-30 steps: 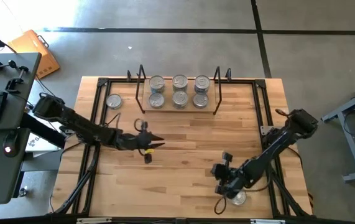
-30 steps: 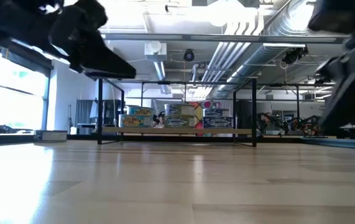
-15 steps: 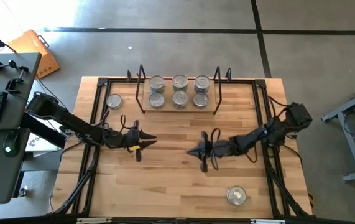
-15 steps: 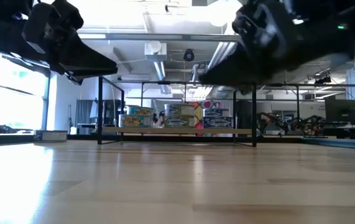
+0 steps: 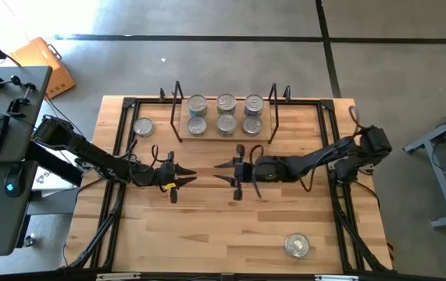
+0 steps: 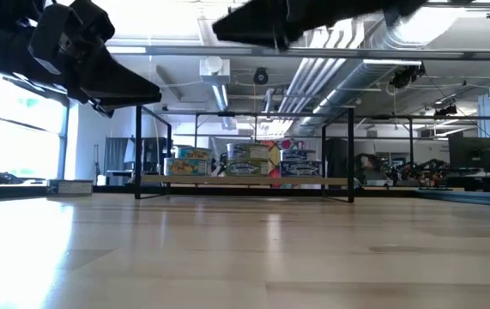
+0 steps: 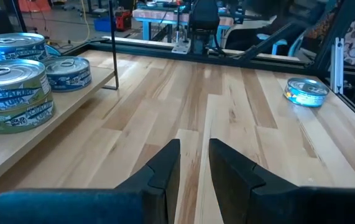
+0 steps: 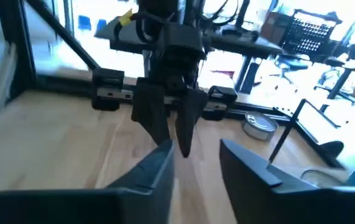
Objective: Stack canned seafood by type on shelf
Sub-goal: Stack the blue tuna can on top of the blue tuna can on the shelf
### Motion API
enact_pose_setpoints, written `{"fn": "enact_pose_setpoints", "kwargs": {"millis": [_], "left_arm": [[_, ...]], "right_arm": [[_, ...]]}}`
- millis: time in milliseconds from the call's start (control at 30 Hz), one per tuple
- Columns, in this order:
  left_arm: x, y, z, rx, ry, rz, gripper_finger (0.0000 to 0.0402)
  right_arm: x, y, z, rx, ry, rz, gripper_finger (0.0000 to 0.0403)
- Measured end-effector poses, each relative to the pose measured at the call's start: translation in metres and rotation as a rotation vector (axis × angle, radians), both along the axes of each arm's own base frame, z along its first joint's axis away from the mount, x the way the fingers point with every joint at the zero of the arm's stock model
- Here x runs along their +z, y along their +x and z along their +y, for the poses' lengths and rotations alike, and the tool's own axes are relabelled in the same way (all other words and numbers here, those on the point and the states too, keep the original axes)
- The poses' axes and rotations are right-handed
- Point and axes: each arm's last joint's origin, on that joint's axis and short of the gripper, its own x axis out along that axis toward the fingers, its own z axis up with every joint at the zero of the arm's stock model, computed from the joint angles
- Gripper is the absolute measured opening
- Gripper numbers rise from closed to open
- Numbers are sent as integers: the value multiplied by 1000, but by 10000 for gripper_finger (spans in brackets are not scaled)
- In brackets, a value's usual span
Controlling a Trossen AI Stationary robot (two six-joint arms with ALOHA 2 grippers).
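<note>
Since a second ago the right gripper (image 5: 226,171) has left the tin (image 5: 297,245) by the table's front edge; stretched flat mid-table, fingers slightly spread, empty, it faces the left gripper (image 5: 187,176), likewise parted. Tins fill the shelf (image 5: 224,139).

Shelf (image 5: 223,137): low wooden board between black wire end frames. Silver-topped tins (image 5: 225,114) stand upright on it, some stacked, in two rows of three. One tin (image 5: 143,127) just beside its left frame. One tin (image 5: 297,246) well apart, toward the front.
</note>
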Motion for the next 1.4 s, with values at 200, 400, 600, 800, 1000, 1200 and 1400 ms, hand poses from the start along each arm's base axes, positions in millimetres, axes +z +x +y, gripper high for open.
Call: {"fn": "enact_pose_setpoints", "kwargs": {"millis": [200,400,600,800,1000,1200,1400], "left_arm": [[0,0,-1,-2,0,-2,78],[0,-3,-6,40,17,-4,77],[2,-20,-1,343,-32,3,47],[3,-44,19,506,-32,193,8],[23,-58,51,778,-23,402,3],[19,-59,84,871,-94,621,3],[10,-62,115,952,-222,748,45]], "right_arm": [[58,12,4,3,-105,278,154],[87,7,26,78,-161,349,156],[84,2,38,114,-177,390,156],[81,2,39,118,-182,410,156],[81,3,38,115,-181,409,156],[79,2,38,116,-183,425,156],[75,0,37,102,-155,473,156]]}}
